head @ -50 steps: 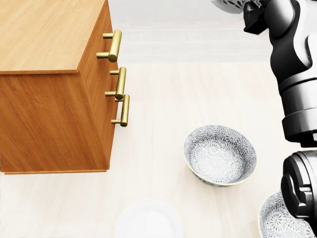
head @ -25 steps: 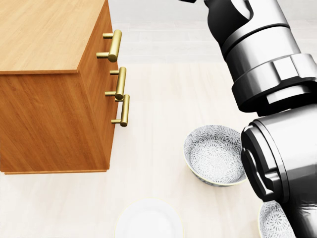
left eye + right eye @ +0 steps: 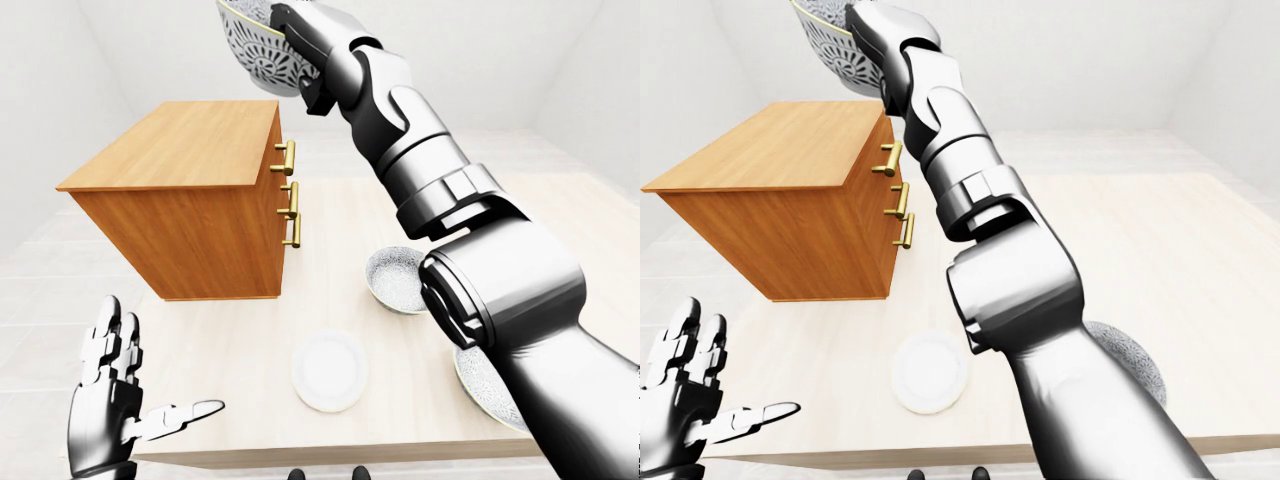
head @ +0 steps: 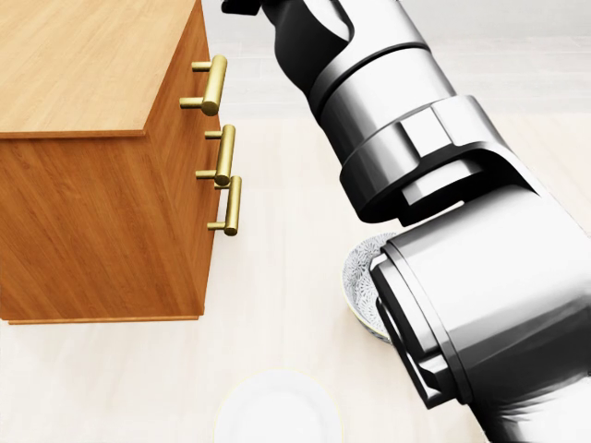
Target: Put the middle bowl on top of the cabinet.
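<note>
As the right arm (image 4: 434, 166) swings left across the head view, the cabinet (image 4: 92, 138) holds the same spot in all three head frames, so the base is parked and only the arm has moved. A second ago the arm stood at that view's right edge. Now it fills centre to right and covers most of the second bowl (image 4: 358, 277) on the surface (image 3: 230, 330). My read: the carry is well along, the release is not done.

Left to right in the left-eye view:
- left hand (image 3: 110, 400): low, off the surface's near edge, fingers spread apart, holding nothing.
- cabinet: boxy, warm wood grain, flat top with nothing on it, three brass bar handles (image 3: 290, 200) on the drawer face.
- middle bowl (image 3: 258, 40): in the air at the view's top edge, roughly over the cabinet's drawer-side edge, well clear of the top. Deep and round, with a grey-white floral print and a pale rim.
- right hand (image 3: 300, 45): dark fingers clamped on that bowl's rim.
- plate (image 3: 330, 370): plain white, flat, round, lying on pale plank-look wood.
- second bowl, then a third bowl (image 3: 478, 375) half hidden under the arm, both with the same print.
- arm: glossy silver and black segments.

The bowl likely needs more leftward travel, then a descent.
</note>
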Controlling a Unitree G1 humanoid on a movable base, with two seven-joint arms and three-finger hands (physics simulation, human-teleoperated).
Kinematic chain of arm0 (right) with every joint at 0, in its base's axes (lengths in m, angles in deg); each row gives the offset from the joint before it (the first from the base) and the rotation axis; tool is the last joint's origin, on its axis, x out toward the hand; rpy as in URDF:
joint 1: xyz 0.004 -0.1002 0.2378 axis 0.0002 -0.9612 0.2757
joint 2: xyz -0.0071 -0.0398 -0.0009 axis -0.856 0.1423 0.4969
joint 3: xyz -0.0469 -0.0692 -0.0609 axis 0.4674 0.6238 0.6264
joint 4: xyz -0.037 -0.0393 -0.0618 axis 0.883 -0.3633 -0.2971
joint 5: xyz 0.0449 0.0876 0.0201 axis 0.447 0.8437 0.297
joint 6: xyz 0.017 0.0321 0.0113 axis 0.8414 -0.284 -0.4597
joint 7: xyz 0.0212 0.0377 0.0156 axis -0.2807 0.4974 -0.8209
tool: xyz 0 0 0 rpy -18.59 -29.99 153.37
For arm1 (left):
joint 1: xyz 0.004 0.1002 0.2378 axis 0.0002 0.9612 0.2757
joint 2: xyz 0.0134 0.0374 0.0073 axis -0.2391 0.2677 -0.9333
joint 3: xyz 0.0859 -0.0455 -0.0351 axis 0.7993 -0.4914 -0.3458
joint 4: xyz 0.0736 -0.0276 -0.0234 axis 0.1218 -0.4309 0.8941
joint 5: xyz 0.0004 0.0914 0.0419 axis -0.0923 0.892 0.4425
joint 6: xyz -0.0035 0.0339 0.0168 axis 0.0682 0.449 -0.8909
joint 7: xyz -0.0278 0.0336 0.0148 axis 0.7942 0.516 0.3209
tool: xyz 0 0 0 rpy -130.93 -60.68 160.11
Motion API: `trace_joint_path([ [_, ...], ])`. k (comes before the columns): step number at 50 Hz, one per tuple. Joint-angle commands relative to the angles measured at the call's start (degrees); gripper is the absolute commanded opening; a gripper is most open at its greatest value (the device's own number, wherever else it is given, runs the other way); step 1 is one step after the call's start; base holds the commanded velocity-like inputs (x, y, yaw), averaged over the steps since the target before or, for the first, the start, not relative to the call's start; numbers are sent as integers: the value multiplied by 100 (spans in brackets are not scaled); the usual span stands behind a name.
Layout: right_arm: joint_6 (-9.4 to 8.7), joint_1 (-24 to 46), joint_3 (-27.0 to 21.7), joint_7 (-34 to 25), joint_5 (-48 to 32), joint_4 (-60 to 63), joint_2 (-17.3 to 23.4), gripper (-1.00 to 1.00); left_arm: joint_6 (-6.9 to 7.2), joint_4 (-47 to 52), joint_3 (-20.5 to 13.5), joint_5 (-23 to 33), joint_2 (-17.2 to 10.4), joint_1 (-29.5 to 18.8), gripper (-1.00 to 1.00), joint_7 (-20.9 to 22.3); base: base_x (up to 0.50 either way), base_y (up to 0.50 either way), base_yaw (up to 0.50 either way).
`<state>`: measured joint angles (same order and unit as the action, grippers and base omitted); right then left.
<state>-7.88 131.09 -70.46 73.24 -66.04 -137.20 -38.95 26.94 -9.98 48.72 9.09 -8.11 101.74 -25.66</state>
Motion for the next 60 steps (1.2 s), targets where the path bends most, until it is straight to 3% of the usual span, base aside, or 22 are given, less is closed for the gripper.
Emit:
trace_joint_path([
  [1,0,210,32,259,776,25,-467,-100,0,-135,-102,55,160,110,100,185,0,0,0],
  [24,0,442,226,455,681,39,-1262,-100,0,-389,-470,-215,382,306,100,702,0,0,0],
  [60,0,83,406,811,89,-181,-1752,-100,0,-535,-1292,-773,561,351,100,1382,0,0,0],
])
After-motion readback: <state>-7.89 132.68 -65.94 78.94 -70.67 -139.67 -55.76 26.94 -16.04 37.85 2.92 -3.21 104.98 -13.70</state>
